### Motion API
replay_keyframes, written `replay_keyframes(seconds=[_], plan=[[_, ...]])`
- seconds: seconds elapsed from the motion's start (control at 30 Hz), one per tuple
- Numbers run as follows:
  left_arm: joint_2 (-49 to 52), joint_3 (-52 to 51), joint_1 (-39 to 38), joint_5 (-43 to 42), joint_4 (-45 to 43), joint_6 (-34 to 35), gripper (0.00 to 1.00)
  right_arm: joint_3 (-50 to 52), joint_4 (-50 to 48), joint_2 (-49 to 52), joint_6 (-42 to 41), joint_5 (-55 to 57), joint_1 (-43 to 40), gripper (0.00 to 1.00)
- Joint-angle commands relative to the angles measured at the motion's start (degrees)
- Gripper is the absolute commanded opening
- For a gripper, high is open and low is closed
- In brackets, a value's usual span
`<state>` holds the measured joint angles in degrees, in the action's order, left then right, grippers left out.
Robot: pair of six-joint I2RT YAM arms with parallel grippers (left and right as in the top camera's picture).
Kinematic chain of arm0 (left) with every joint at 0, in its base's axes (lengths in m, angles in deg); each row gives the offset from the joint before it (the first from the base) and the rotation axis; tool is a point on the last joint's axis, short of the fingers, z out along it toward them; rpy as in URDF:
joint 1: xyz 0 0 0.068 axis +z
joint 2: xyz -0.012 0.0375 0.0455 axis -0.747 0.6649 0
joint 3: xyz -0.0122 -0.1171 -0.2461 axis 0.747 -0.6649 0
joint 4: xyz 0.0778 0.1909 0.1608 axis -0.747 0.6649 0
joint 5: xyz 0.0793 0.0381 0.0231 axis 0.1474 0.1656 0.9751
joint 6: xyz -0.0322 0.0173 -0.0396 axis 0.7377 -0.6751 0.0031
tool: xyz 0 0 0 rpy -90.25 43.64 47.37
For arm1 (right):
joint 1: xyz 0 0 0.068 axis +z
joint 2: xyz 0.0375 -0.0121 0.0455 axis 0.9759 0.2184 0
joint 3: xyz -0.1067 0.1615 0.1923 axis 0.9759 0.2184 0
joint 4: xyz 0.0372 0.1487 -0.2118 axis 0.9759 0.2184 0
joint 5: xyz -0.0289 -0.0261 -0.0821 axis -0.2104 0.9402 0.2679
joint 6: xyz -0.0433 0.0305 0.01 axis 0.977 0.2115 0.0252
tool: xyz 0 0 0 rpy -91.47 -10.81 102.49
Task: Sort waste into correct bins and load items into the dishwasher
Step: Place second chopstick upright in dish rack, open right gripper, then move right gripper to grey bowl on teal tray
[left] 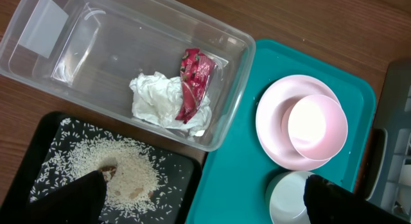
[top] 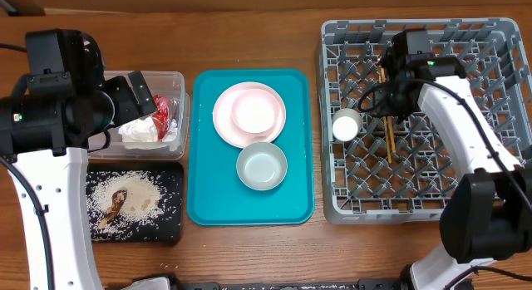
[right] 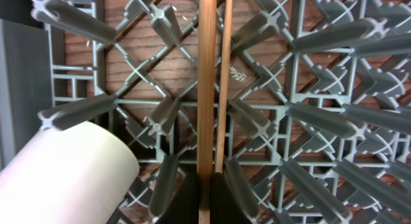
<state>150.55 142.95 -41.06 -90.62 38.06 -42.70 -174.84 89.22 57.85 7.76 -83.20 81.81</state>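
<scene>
My left gripper [top: 137, 95] hangs open and empty [left: 205, 205] above the clear tub [top: 179, 82], which holds the white napkin [left: 154, 99] and the red wrapper [left: 192, 83]. Rice with brown scraps [left: 128, 166] lies on the black tray [top: 170, 199]. The pink bowl [top: 253, 111] sits on the pink plate [top: 224, 115], with the grey-green bowl [top: 262, 167] in front of them. My right gripper [top: 391, 82] is shut on the chopsticks [right: 207, 89], low over the grey dish rack [top: 499, 41]. The white cup [top: 346, 124] lies in the rack beside them [right: 64, 172].
The teal tray [top: 208, 199] under the plate and bowls lies between the two bins and the rack. The rack's upright pegs [right: 321, 115] crowd round the chopsticks. Bare wooden table runs along the front and back edges.
</scene>
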Motion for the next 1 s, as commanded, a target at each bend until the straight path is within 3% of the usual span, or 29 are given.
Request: replay_keyframes(seconds=[0.0,0.13,0.53,0.83,0.97], plan=[[0.2,0.6,0.2,0.4,0.0,-0.2,1.00,0.2,-0.2,0.9,0.0,-0.5,-0.3,0.04],[0.2,0.6,0.2,0.4,0.0,-0.2,1.00,0.2,-0.2,1.0,0.0,-0.5,-0.3,0.18],[0.2,0.6,0.2,0.4,0.0,-0.2,1.00,0.2,-0.2,1.0,-5.2,-0.6,-0.3,0.24],[0.2,0.6,0.2,0.4,0.0,-0.2,1.00,-2.9,-1.8,1.0,-9.5,-22.4,0.2,0.25],[0.2,0.6,0.2,0.4,0.0,-0.2,1.00,-7.6,0.9,0.9,-11.0,-23.6,1.9,0.25]])
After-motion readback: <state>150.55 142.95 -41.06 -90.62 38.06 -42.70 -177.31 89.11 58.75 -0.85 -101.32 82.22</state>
